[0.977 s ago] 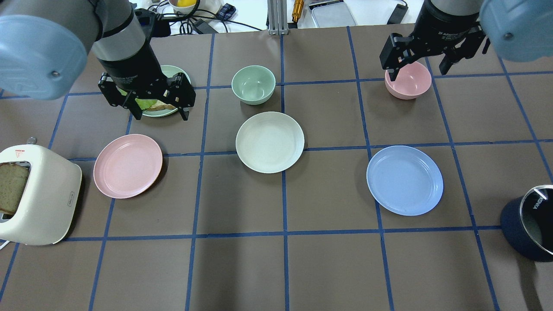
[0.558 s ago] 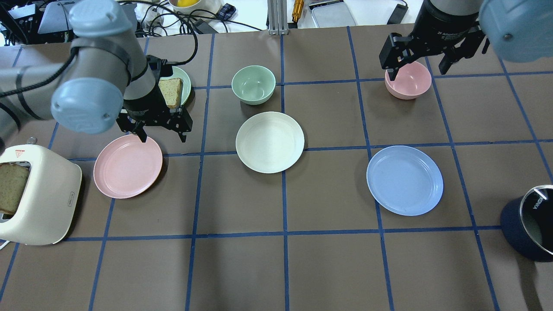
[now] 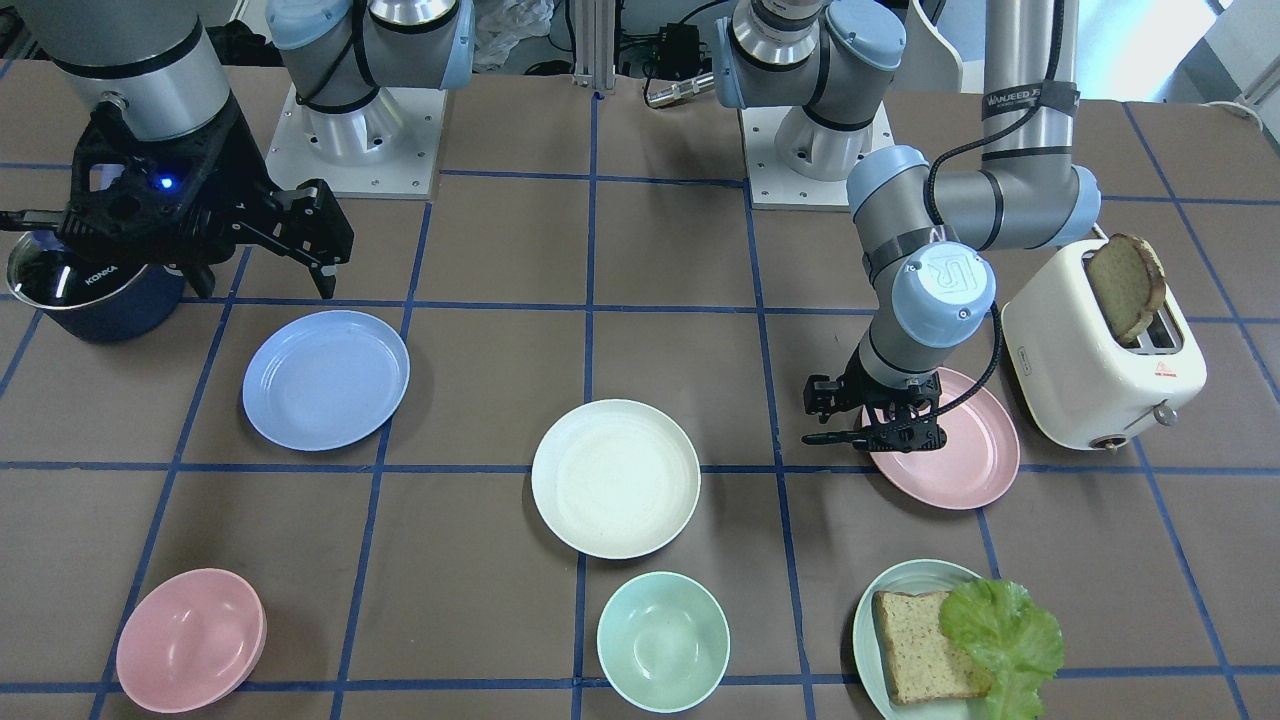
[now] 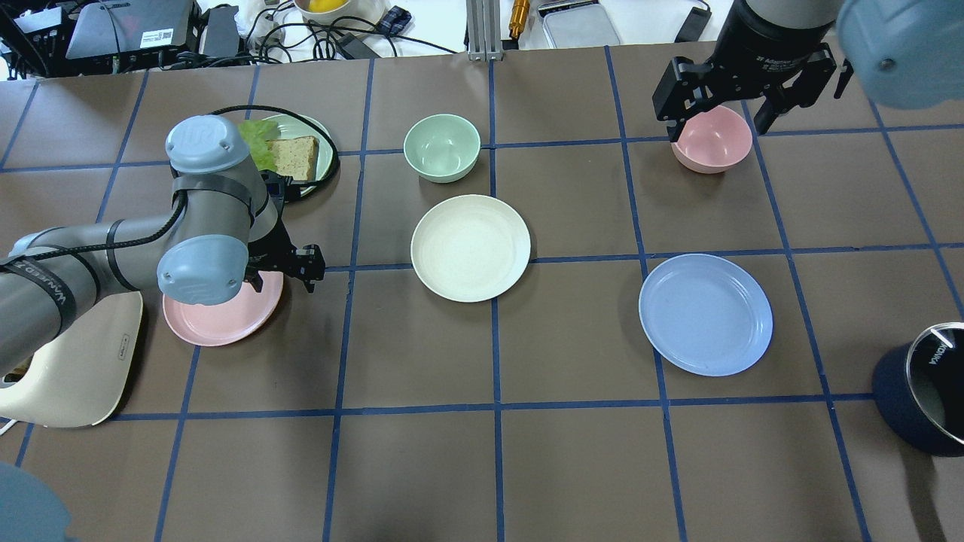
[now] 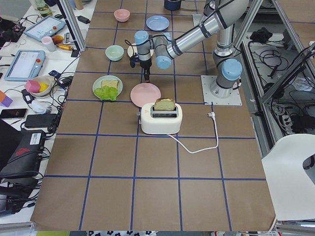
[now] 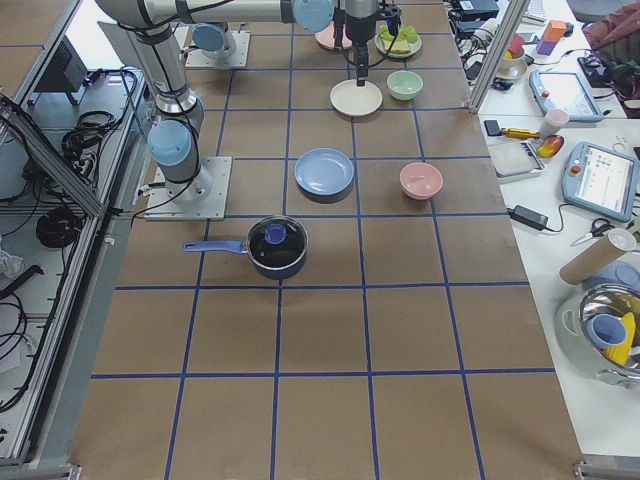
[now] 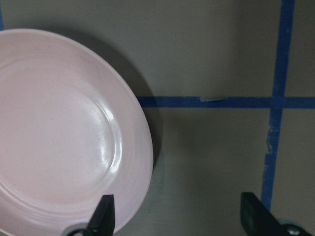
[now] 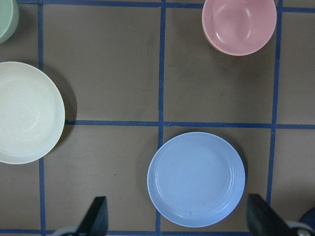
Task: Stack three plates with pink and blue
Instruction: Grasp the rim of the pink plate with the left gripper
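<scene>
Three times finding an empty plate lying flat on the worktop (image 4: 572,467), each well apart from the other two. Starting at the overhead view's left edge: noting a toaster (image 4: 75,369) holding a bread slice (image 3: 1125,285) in its slot. Just beside it, finding the pink plate (image 4: 233,318), partly hidden under a joint of the left arm (image 4: 203,267). Seeing the left claw (image 7: 177,196) down low at that plate's right edge, gaping wide and gripping nothing, one tip over the rim, the other over bare worktop beyond it; not managing to tell touching from hovering. Behind the arm, spotting a green plate (image 4: 322,143) carrying bread (image 4: 294,156) and lettuce (image 4: 256,139). Moving right, passing a mint bowl (image 4: 442,147), then, nearer the camera, reaching the cream plate (image 4: 471,248) at the middle, sitting over a crossing of blue tape lines (image 4: 495,452). Further right, coming to the blue plate (image 4: 706,315), lying alone, with a pink bowl (image 4: 715,150) well beyond it toward the far edge. Seeing the right claw (image 8: 176,206) hanging high above this side, spread wide and holding nothing, with the blue plate straight below in the wrist view. Ending at the right edge with a dark pot (image 4: 922,399), cut off by the frame.
</scene>
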